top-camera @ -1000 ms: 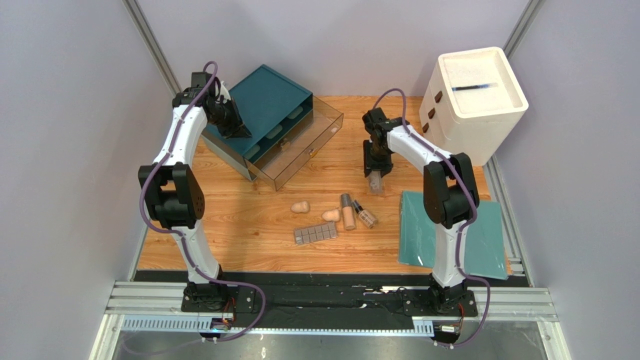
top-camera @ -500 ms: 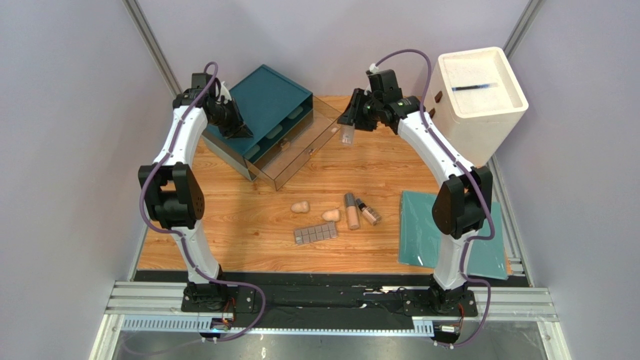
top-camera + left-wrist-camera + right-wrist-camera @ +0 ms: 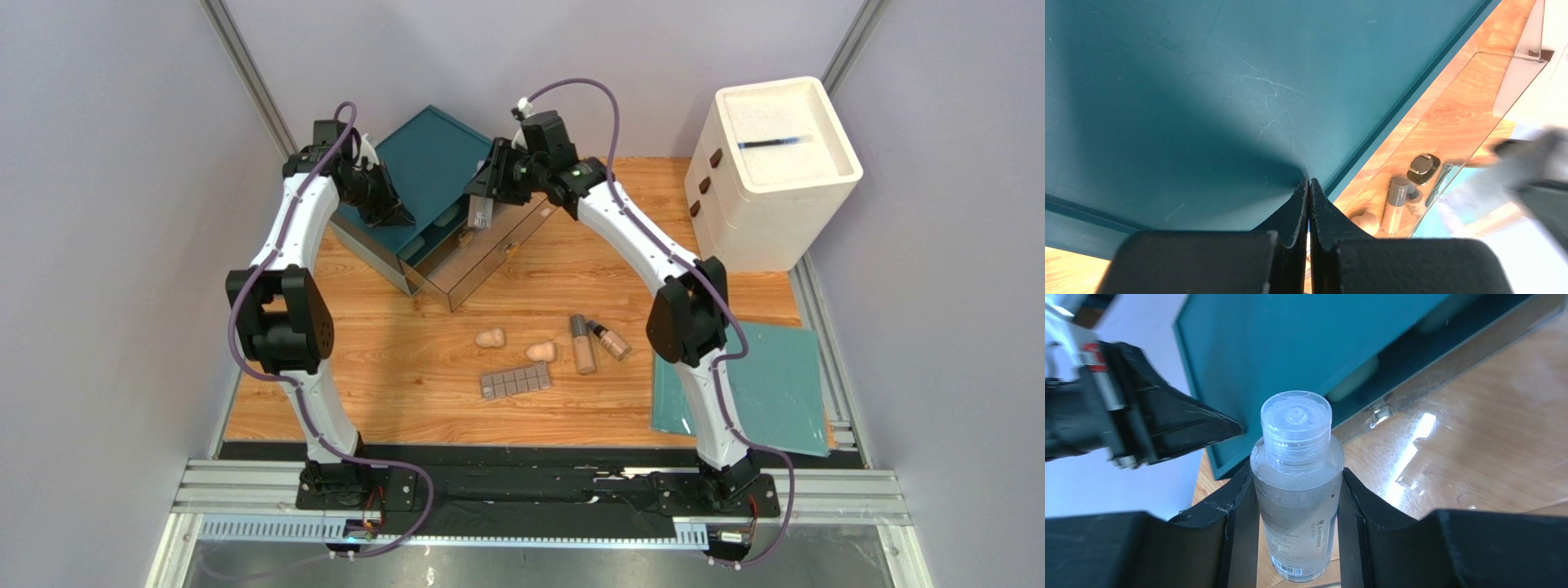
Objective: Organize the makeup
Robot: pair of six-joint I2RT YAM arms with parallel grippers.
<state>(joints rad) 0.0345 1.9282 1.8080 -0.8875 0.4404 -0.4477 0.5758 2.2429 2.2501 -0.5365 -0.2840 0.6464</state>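
My right gripper (image 3: pixel 487 196) is shut on a clear bottle (image 3: pixel 478 216) with a clear cap and holds it above the open clear drawer (image 3: pixel 497 254) of the teal drawer box (image 3: pixel 429 153). The right wrist view shows the bottle (image 3: pixel 1296 484) upright between the fingers (image 3: pixel 1229 508). My left gripper (image 3: pixel 396 213) is shut and empty, tips on the box top (image 3: pixel 1198 92). Two tan bottles (image 3: pixel 581 344) (image 3: pixel 608 339), two peach sponges (image 3: pixel 491 336) (image 3: pixel 540 352) and the grey-brown palette (image 3: pixel 515 381) lie on the table's middle.
A white drawer unit (image 3: pixel 775 159) stands at the back right. A flat teal mat (image 3: pixel 779 386) lies at the front right, partly under the right arm. In the left wrist view the table bottles (image 3: pixel 1397 205) show through the clear drawer wall.
My right arm has lifted the clear bottle from the table's middle and swung it left and back, to above the open drawer. The left arm has not moved.
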